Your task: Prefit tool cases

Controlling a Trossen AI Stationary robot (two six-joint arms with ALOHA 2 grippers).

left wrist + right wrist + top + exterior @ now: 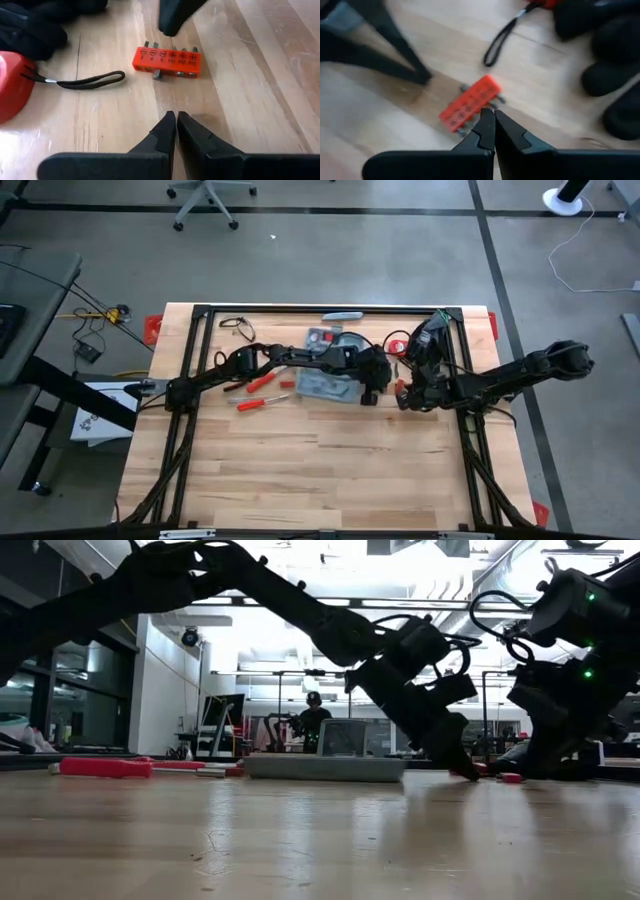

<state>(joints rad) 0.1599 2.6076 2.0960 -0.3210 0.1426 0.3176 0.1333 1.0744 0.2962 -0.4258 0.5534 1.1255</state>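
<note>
The blue-grey tool case (322, 387) lies open near the table's far middle and shows as a low tray (322, 767) in the low view. Just right of it a small red bit holder (166, 60) (470, 102) lies flat on the wood, with a loose bit beside it. My left gripper (176, 122) (376, 392) is shut, slanting down, its tips close to the table just short of the holder. My right gripper (494, 120) (404, 397) is also shut. It points down at the holder's opposite side, with a small gap to it in the left wrist view.
A red object (12, 85) with a black wrist strap (90, 80) lies beside the holder. Two red-handled screwdrivers (262, 383) (260, 403) lie left of the case. A slim grey bar (343, 315) and a red-and-grey item (322, 335) sit farther back. The near half of the table (320, 480) is bare wood.
</note>
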